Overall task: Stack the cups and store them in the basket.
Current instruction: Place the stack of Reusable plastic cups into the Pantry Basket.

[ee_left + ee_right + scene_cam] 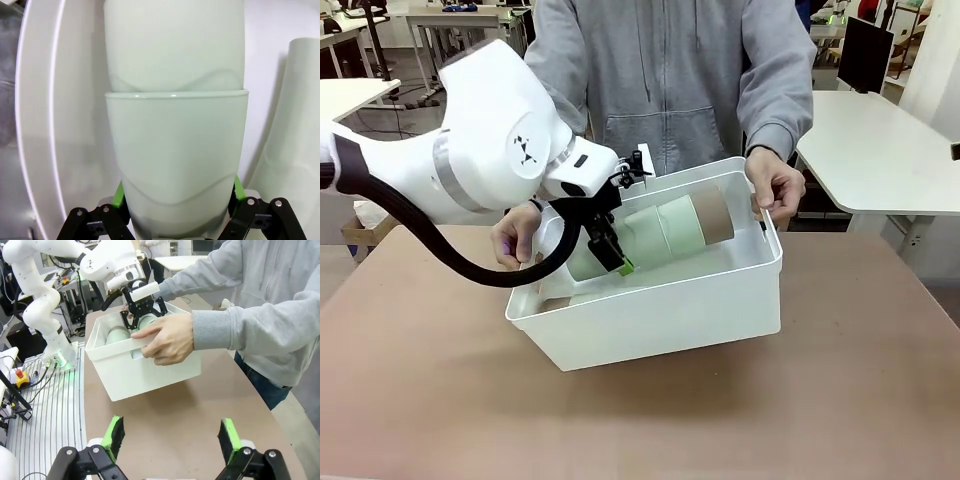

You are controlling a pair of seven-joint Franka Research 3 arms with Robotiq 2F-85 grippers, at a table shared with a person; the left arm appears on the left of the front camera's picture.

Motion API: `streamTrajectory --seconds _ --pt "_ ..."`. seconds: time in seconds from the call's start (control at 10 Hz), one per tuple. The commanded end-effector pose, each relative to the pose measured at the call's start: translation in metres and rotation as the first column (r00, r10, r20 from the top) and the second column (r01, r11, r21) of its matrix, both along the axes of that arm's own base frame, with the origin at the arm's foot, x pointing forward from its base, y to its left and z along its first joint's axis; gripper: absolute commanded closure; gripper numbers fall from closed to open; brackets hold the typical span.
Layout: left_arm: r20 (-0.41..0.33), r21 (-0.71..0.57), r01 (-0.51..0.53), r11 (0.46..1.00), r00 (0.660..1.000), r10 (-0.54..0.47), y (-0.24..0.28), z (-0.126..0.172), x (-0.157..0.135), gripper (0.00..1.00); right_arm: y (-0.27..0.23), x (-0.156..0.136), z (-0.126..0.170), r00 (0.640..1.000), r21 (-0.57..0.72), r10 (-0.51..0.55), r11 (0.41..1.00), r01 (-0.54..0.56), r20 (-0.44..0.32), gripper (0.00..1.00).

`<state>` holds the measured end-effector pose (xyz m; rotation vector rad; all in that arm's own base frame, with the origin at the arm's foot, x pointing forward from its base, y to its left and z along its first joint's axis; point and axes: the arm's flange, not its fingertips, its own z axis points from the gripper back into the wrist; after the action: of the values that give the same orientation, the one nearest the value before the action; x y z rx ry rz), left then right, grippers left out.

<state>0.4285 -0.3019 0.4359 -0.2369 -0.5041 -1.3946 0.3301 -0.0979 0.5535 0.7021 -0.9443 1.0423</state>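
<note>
Now your left pincer is clamped around the mint end of the stacked cups, lying sideways inside the white basket. Your right pincer gapes wide over the tabletop, holding nothing.

Brown matte tabletop in front, white desks stood behind at both sides, dark monitor on far right, grey floor, even indoor light
</note>
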Motion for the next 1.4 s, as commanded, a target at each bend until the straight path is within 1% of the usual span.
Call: streamTrajectory --seconds 0.0,0.3,0.7,0.8,1.0,1.2,1.3 --pt "0.015 0.004 -0.036 0.999 0.999 0.036 -0.009 -0.001 0.01 0.14 0.002 0.002 0.004 1.0 0.023 0.001 1.0 -0.002 0.014 0.0" --pt "0.018 -0.005 -0.029 1.0 0.999 0.029 -0.017 -0.015 0.018 0.14 0.002 0.002 0.004 1.0 0.023 0.001 1.0 -0.002 0.014 0.0" --pt "0.018 0.002 -0.024 1.0 1.0 0.024 -0.022 -0.025 0.025 0.14 0.002 0.002 0.004 1.0 0.023 0.001 1.0 -0.002 0.014 0.0" --pt "0.015 0.005 -0.014 1.0 1.0 0.014 -0.022 -0.024 0.022 0.0 0.002 0.002 0.004 1.0 0.023 0.001 1.0 -0.002 0.014 0.0" --pt "0.011 -0.005 -0.003 1.0 1.0 0.004 -0.018 -0.018 0.02 0.0 0.002 0.002 0.004 1.0 0.023 0.001 1.0 -0.002 0.014 0.0" --pt "-0.005 -0.014 0.016 1.0 1.0 -0.016 -0.007 -0.007 0.018 0.0 0.002 0.002 0.004 1.0 0.023 0.001 1.0 -0.002 0.014 0.0" --pt "-0.021 -0.019 0.029 0.999 0.999 -0.029 0.003 0.004 0.015 0.0 0.002 0.002 0.004 1.0 0.023 0.001 1.0 -0.002 0.014 0.0"
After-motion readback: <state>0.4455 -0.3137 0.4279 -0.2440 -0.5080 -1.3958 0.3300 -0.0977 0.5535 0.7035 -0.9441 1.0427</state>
